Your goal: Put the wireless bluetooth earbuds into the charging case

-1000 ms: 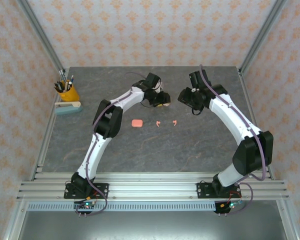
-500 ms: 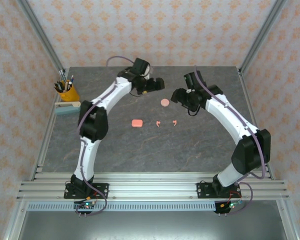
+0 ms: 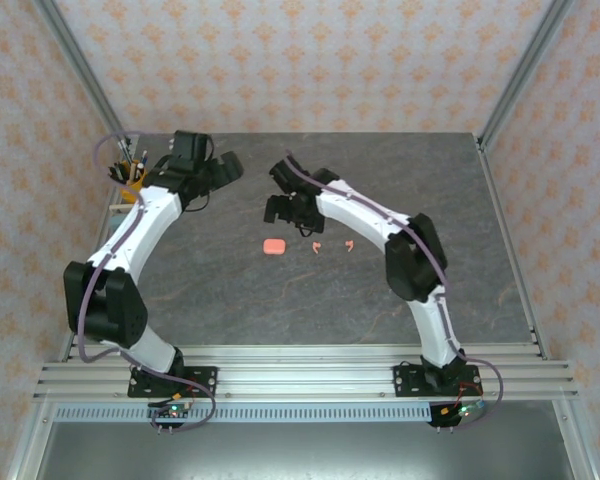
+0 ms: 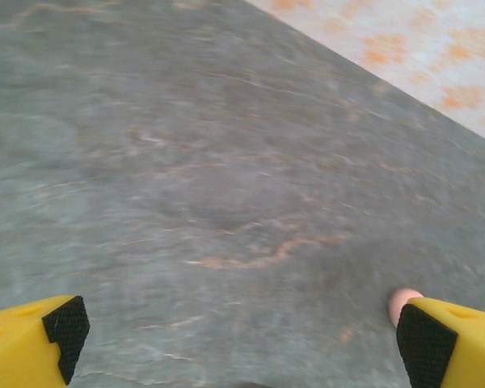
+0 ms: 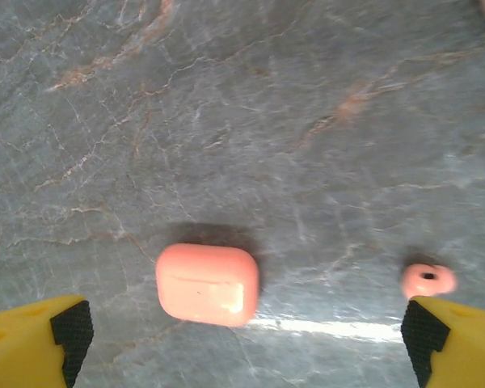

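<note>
Overhead, the grey table (image 3: 280,310) carries the pink charging case (image 3: 274,246) about midway between its left and right edges, slightly nearer the near edge than the far one. To the case's right lie the first earbud (image 3: 317,246) and, farther right, the second earbud (image 3: 350,244), the three in a row and apart from one another. The right gripper (image 3: 278,208) hangs just on the far side of the case, not touching it. The left gripper (image 3: 220,168) is up toward the far left corner, beside the yellow pen cup (image 3: 132,175) and well apart from the case. From this height the spread of either claw is hard to read.

At the left wrist, the left gripper (image 4: 244,339) has its yellow fingers (image 4: 32,339) out at both lower corners of the view, spread wide, with bare table between them. A small rounded pink thing (image 4: 402,304) peeks out by the tip of the finger at the lower right; what it is I cannot tell.

At the right wrist, the right gripper (image 5: 246,335) is likewise spread wide and grips nothing. The charging case (image 5: 208,284) lies flat on the table ahead of the gap, its lid seemingly down, clear of both fingers (image 5: 32,339). An earbud (image 5: 428,279) lies close to the pad of the finger at the lower right.
</note>
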Controlling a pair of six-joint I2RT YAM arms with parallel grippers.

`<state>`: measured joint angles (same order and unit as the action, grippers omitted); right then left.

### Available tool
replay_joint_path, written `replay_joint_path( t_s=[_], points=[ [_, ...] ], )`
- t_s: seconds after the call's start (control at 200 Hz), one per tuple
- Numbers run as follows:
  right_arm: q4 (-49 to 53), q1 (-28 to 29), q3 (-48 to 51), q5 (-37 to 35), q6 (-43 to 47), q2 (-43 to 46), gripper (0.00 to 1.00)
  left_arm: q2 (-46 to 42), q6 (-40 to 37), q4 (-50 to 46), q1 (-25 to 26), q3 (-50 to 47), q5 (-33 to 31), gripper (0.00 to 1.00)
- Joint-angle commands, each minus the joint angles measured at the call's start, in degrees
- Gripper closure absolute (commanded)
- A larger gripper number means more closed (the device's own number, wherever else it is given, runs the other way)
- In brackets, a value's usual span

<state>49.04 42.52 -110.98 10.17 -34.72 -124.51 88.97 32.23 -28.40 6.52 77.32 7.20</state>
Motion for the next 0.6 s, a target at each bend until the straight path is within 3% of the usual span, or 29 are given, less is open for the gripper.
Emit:
replay_joint_path(
  t_s=[0.0, 0.145, 0.265, 0.596],
  points=[
    [8.2, 2.03, -8.31, -4.29, -1.68, -5.55, 0.01, -4.3, 4.8, 3.62, -2.39, -4.32, -4.24, 0.0],
    [14.88, 4.77, -18.73, -8.62, -1.66, -13.11, 0.01, -7.23, 5.85, 3.68, -4.26, -8.25, -4.31, 0.0],
    [17.48, 5.55, -21.49, -12.06, -3.34, -16.38, 0.01, -8.75, 5.83, 4.11, -4.68, -9.97, -4.15, 0.0],
    [16.5, 6.43, -22.81, -9.33, -3.36, -20.11, 0.09, -9.78, 6.01, 4.75, -4.77, -12.14, -2.85, 0.0]
  ],
)
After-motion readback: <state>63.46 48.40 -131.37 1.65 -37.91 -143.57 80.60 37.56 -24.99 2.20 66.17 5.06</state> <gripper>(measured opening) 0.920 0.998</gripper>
